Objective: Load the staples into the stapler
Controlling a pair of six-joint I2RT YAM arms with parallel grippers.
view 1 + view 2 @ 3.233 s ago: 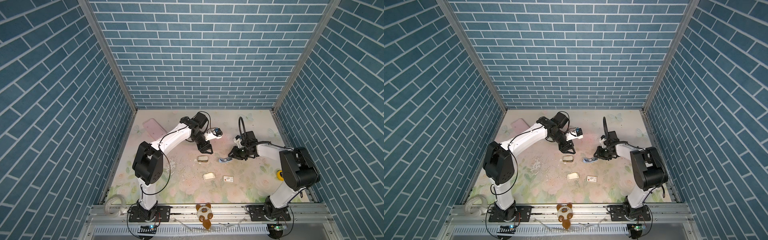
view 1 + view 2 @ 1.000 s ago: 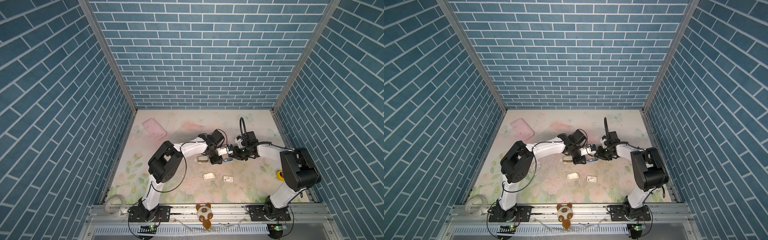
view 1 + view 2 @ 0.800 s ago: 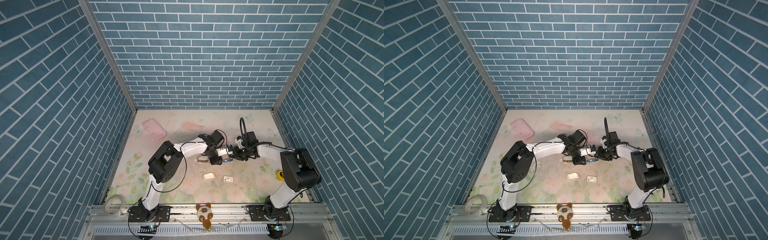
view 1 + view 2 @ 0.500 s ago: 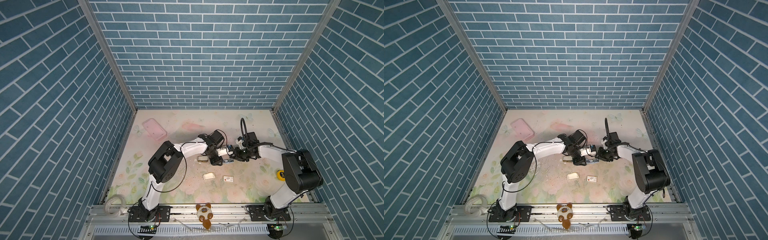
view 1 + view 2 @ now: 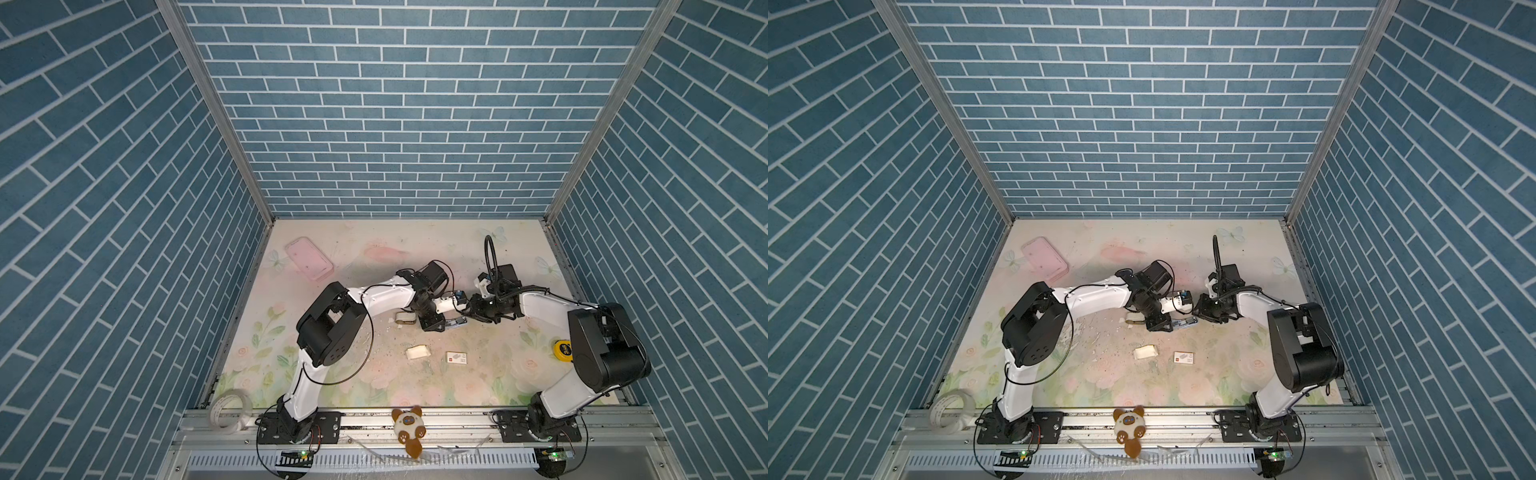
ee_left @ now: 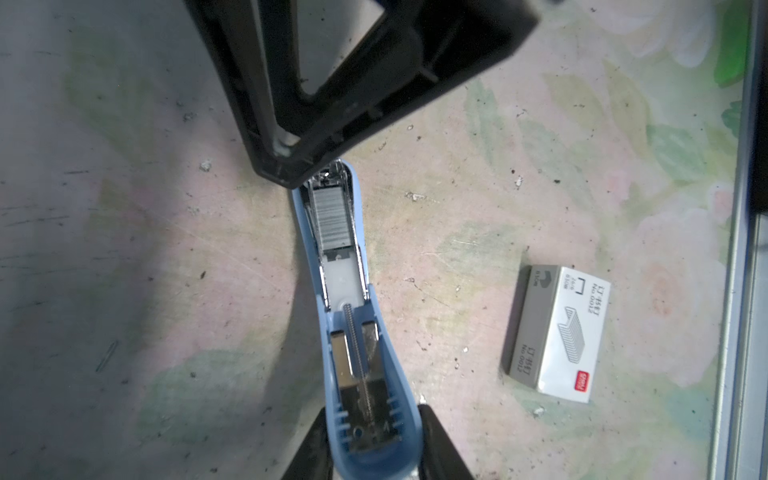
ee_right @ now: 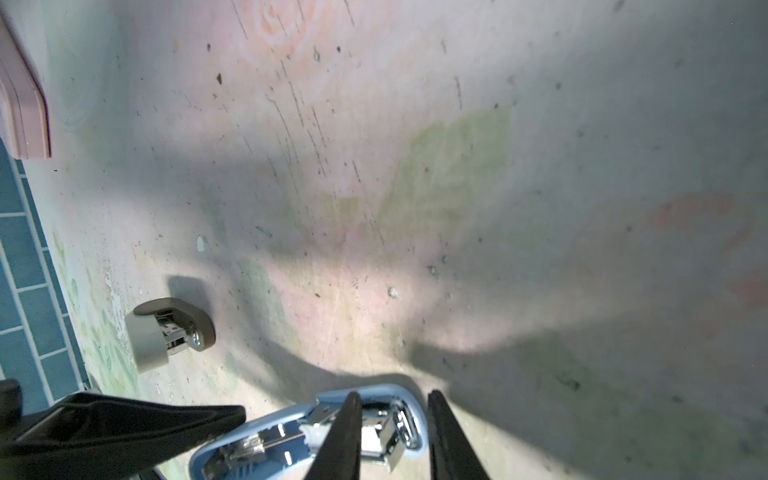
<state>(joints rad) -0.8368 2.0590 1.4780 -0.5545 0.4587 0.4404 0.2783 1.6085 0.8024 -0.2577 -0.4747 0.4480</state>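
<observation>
Pinches the flipped-back lid of the blue stapler (image 6: 357, 374) with the left gripper (image 6: 372, 415); straddles its nose with the right gripper (image 7: 394, 395), hold unclear. Shows the staples (image 6: 332, 216) seated inside, at that nose. Reads "No.0012" on the red-marked white sleeve (image 6: 557, 332) nearby.

Left gripper (image 6: 372, 415) now grips stapler (image 6: 340, 257)

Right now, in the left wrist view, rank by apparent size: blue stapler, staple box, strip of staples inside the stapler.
1. blue stapler: largest, even with its near end cut off by the picture edge.
2. staple box: clearly smaller.
3. strip of staples: smallest, seated in the stapler's channel.
The gaps are wide, so nearness to the camera does not change the order.
</observation>
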